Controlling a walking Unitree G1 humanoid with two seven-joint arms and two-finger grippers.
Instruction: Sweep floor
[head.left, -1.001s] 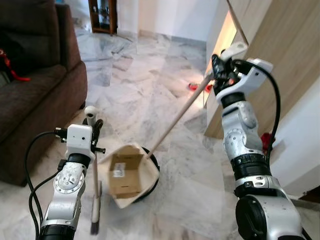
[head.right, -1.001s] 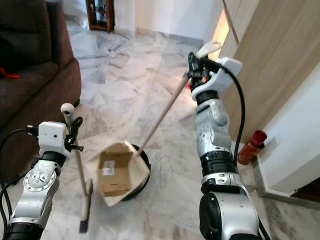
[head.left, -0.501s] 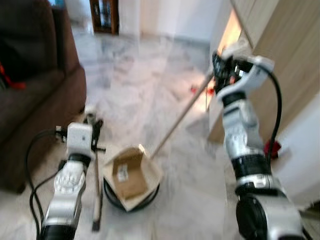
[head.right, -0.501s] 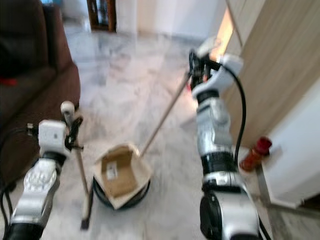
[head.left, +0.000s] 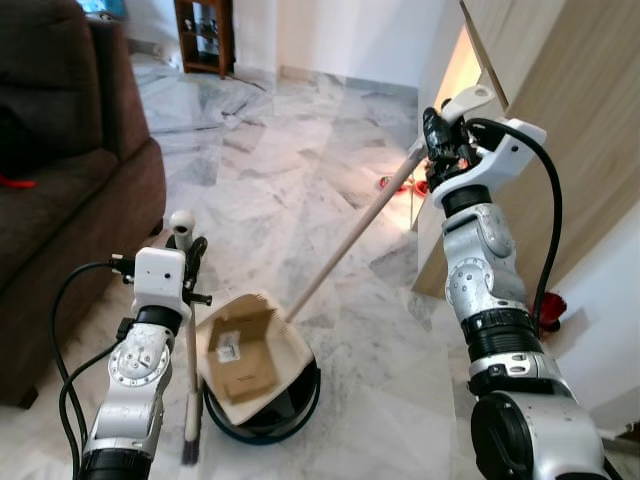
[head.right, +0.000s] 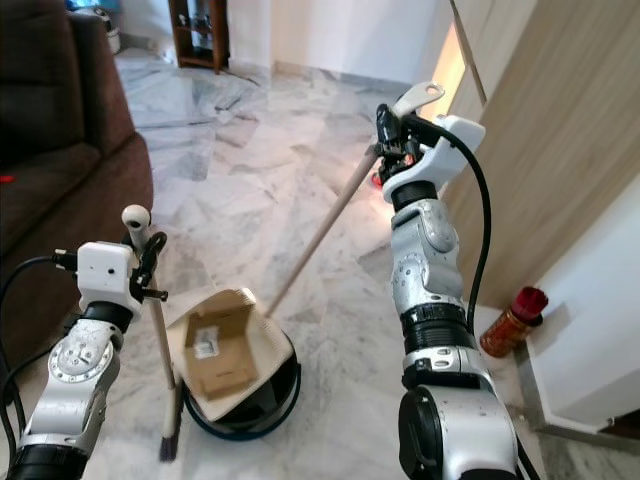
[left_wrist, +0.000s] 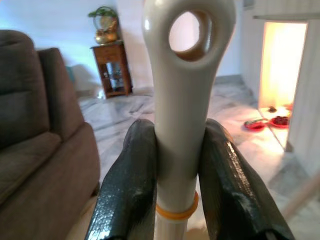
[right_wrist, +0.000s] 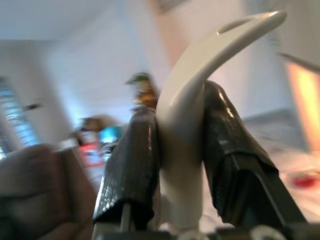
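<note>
My left gripper is shut on the cream handle of a broom that stands upright, its brush head on the marble floor. In the left wrist view both fingers clamp the handle just under its hanging hole. My right gripper, raised high, is shut on the white hooked grip of a long wooden dustpan handle. The handle slants down to a cream dustpan beside the broom. A small cardboard box lies in the pan, which is held over a black round bin.
A brown sofa stands on the left. A wooden cabinet runs along the right, with a red bottle at its foot. Small red items lie on the floor by the lit gap. A dark wooden stand is at the back.
The whole view has shifted and come out of blur. The dustpan with the box now covers less of the black round bin. Both grips are unchanged.
</note>
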